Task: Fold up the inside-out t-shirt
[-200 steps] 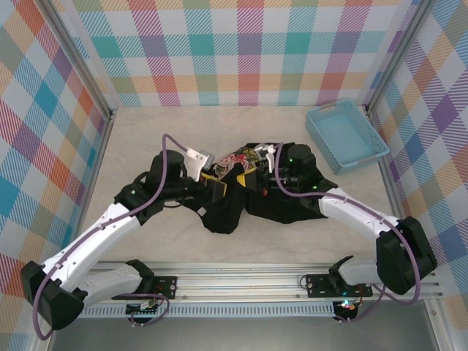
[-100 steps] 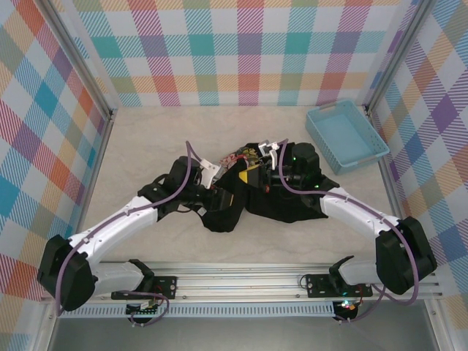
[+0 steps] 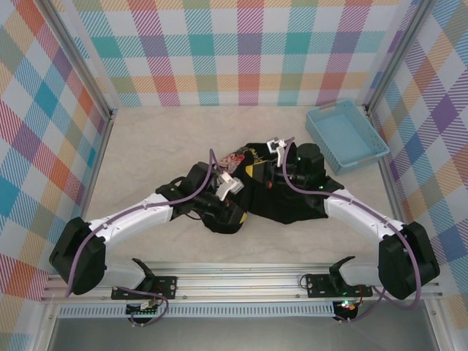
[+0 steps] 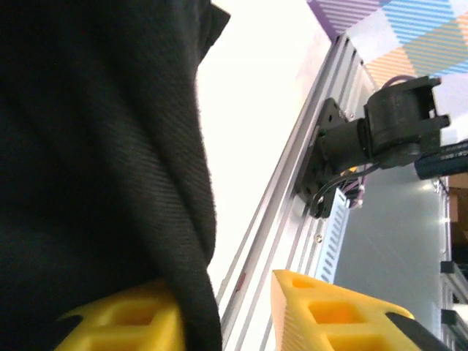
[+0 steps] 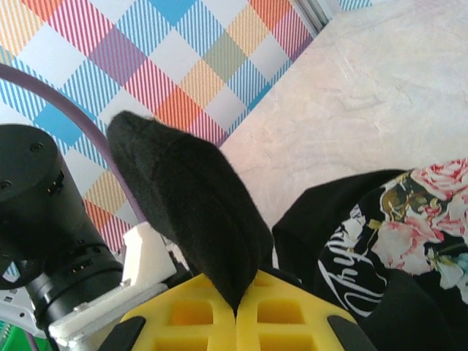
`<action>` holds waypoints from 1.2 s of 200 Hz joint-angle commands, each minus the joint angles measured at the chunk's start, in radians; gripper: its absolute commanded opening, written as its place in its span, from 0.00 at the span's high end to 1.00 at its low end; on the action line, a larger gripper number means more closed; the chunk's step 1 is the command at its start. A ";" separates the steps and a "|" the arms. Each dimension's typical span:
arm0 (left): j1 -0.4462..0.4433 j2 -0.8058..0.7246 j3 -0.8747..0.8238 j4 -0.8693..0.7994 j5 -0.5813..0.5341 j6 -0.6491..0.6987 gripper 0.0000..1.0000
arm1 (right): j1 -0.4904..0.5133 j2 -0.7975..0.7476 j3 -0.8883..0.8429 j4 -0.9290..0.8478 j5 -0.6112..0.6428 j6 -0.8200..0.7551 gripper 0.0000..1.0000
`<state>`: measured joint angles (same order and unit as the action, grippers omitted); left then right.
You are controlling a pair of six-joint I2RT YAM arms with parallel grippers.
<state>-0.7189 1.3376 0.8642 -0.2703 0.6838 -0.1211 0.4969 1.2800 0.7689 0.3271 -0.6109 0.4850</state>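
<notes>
The black t-shirt (image 3: 289,201) lies bunched in the middle of the table, its pink, white and yellow print (image 3: 238,156) at the far left edge of the heap. In the right wrist view the print (image 5: 428,234) lies on the cloth at lower right. My right gripper (image 3: 254,172) is shut on a raised fold of black cloth (image 5: 190,212), pinched tight between the yellow pads (image 5: 235,311). My left gripper (image 3: 234,210) sits at the shirt's near left edge. Its jaws (image 4: 223,287) stand apart, and black cloth (image 4: 95,168) drapes over the left finger (image 4: 124,322).
A light blue tray (image 3: 345,135) stands at the back right by the wall. Checked walls close off the left, back and right. An aluminium rail (image 3: 241,278) carrying the arm bases runs along the near edge, also seen as the rail (image 4: 285,197) past the shirt.
My left arm has swung right and nearer, ending at the shirt's near left edge. My right gripper has kept its hold and shifted slightly to the right.
</notes>
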 commanded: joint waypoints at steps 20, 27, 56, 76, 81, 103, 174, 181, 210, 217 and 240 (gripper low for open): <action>0.027 -0.137 -0.021 -0.017 -0.288 -0.067 0.48 | -0.006 -0.055 -0.054 -0.024 -0.001 -0.091 1.00; 0.038 -0.164 -0.033 -0.017 -0.331 -0.089 0.47 | -0.006 -0.060 -0.061 -0.023 0.000 -0.096 1.00; 0.058 -0.262 -0.085 0.015 -0.540 -0.168 0.35 | -0.006 -0.063 -0.070 -0.016 -0.006 -0.102 1.00; 0.061 -0.251 -0.082 -0.062 -0.654 -0.186 0.28 | -0.006 -0.063 -0.071 -0.001 -0.013 -0.097 1.00; 0.062 -0.236 -0.074 -0.074 -0.657 -0.186 0.28 | -0.006 -0.064 -0.071 0.002 -0.015 -0.095 1.00; 0.065 -0.142 -0.043 -0.080 -0.603 -0.203 0.26 | -0.006 -0.062 -0.069 0.003 -0.014 -0.095 1.00; 0.094 -0.062 -0.061 0.268 -0.269 -0.265 0.97 | -0.006 -0.096 -0.123 -0.036 0.064 -0.172 1.00; 0.105 -0.099 -0.089 0.328 -0.236 -0.277 1.00 | -0.006 -0.105 -0.132 -0.056 0.090 -0.190 1.00; 0.153 -0.240 -0.181 0.522 -0.110 -0.340 1.00 | -0.006 -0.136 -0.156 -0.094 0.151 -0.244 1.00; 0.159 -0.258 -0.193 0.555 -0.082 -0.353 1.00 | -0.006 -0.140 -0.159 -0.094 0.155 -0.250 0.99; 0.176 -0.282 -0.226 0.671 0.007 -0.392 1.00 | -0.006 -0.139 -0.159 -0.093 0.167 -0.250 0.94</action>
<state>-0.5629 1.0775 0.6750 0.1864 0.5346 -0.4526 0.4965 1.1610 0.6159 0.2420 -0.4789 0.2802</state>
